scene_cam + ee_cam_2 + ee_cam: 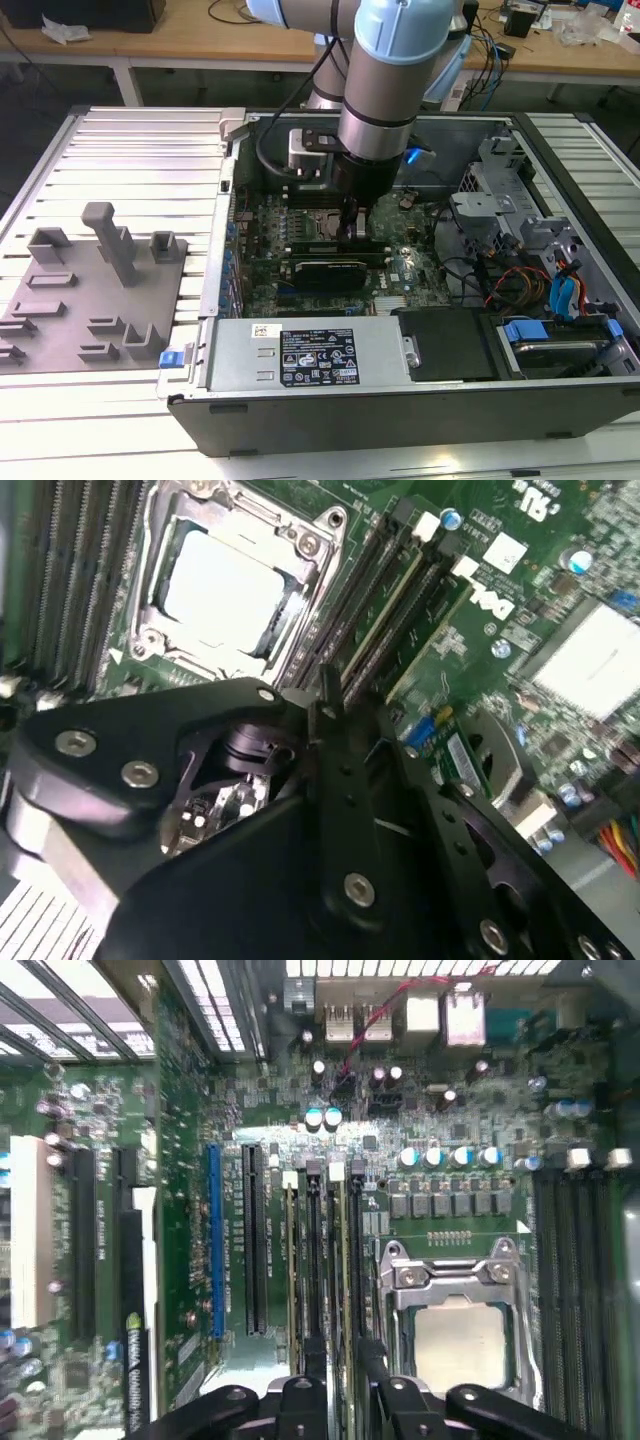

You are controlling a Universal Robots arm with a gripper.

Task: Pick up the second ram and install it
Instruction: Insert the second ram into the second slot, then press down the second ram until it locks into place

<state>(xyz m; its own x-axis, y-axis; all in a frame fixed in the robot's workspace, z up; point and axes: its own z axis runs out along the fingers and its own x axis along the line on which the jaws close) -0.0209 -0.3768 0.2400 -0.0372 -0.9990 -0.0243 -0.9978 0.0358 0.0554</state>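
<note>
now the arm [385,80] reaches down into the open computer case [400,380], which lies on its side on a slatted table [130,160], and the gripper [357,222] sits low over the motherboard [400,270], just to the exterior view's right of the cpu socket [318,222]. in both wrist views the gripper's black fingers [327,695] come down onto the bank of long black memory slots [312,1250] beside the socket. in the first wrist view two green sticks stand on edge in that bank, their top edges running parallel between the black slot walls; the second ram [335,1260] is the one lined up directly under the fingers [318,1375], with the other seated stick [290,1260] just beside it. the fingers are drawn close together about the thin top edge of the second ram, but whether they actually pinch it or merely press on it, i cannot tell. white end clips [336,1171] show at the far ends of the slots. in the second wrist view the square socket [225,580] with its metal frame lies just beyond the slots. over on the exterior view's left, a grey holder tray [90,300] rests on the table, well apart from the gripper.
</note>
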